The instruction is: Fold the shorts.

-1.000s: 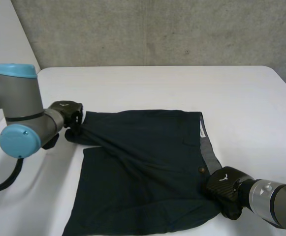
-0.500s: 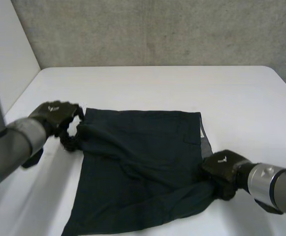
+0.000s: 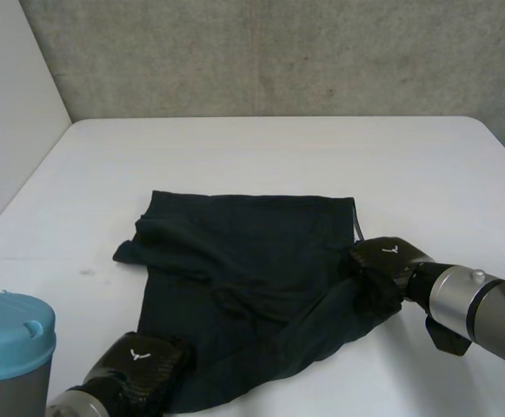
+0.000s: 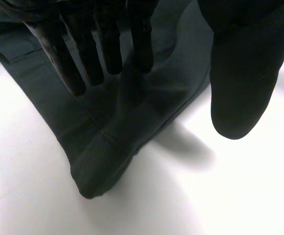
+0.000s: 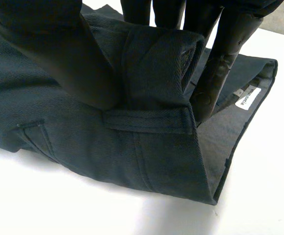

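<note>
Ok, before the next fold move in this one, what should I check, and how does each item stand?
1. Grip of right hand on waistband: ok, pinched.
2. Grip of left hand on leg corner: not ok, fingers straight, thumb apart.
3. Flatness of shorts: not ok, creased and bunched.
4. Bare table beyond them: ok.
5. Both layers in right hand: cannot tell.

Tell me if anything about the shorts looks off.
The shorts lie rumpled, not flat: the far left corner is bunched, and the waistband is rolled over where the right hand pinches it. The left hand is open at a hem corner.
</note>
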